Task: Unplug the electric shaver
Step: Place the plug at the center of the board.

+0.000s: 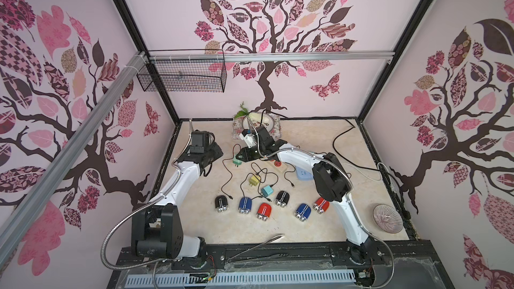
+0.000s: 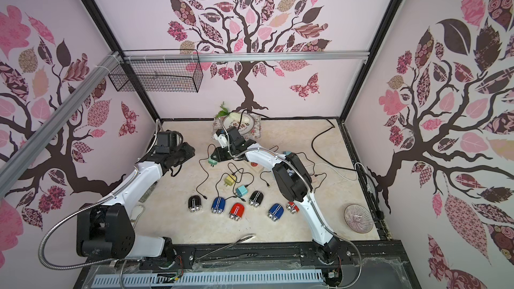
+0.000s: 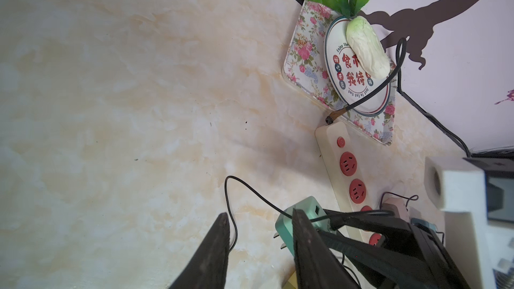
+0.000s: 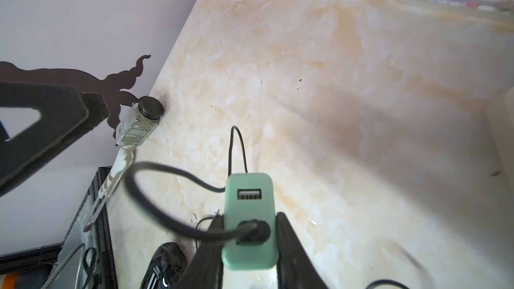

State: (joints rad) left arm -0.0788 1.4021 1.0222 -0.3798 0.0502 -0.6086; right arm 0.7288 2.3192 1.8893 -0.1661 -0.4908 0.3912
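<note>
Mint-green charger [image 4: 250, 204], lower centre of the right wrist view, clamped between the right jaws; black cable [image 4: 155, 168] plugged into its lower port. Left jaws apart, charger beside one. Black shaver [image 4: 164, 268] on table [image 4: 333, 79], lower left.

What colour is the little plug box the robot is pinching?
The plug box is mint green. The right wrist view shows it best.

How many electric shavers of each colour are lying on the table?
Black shavers: 2
Blue shavers: 2
Red shavers: 2
Total: 6
</note>
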